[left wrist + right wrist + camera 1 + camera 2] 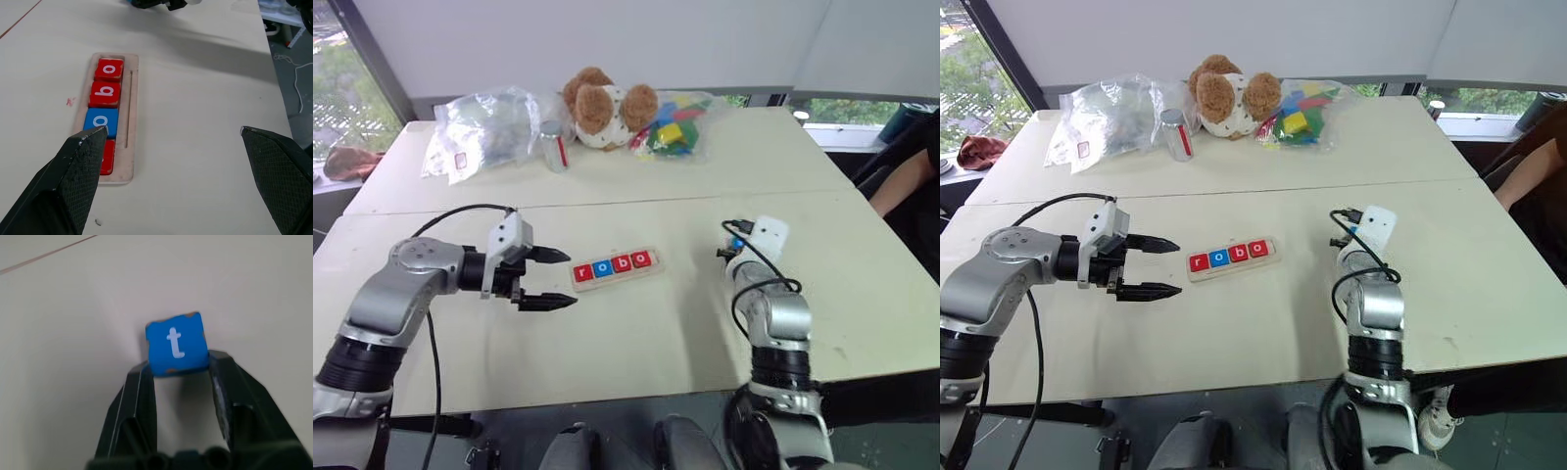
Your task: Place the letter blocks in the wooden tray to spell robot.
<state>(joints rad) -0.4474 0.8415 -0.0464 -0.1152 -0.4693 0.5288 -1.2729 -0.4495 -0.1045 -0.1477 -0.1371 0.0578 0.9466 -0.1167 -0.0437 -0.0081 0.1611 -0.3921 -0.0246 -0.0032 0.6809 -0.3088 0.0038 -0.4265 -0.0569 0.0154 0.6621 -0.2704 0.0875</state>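
Observation:
The wooden tray (628, 278) lies mid-table and holds letter blocks reading r (583, 273), o (601, 269), b (622, 264), o (642, 259); the red, blue, red, red tiles fill it from its left end. Just left of the tray my left gripper (571, 279) hovers open, its fingers pointing at the tray's left end. In the right wrist view my right gripper (180, 366) is shut on a blue letter block (176, 341) marked t, pinching it between the two fingers. That hand sits to the right of the tray, a short gap away.
At the table's far side are a teddy bear (607, 103), a clear bag of coloured toy blocks (674, 125), a crumpled plastic bag (480, 127) and a drink can (553, 145). A person's arm (901, 181) shows at the right edge.

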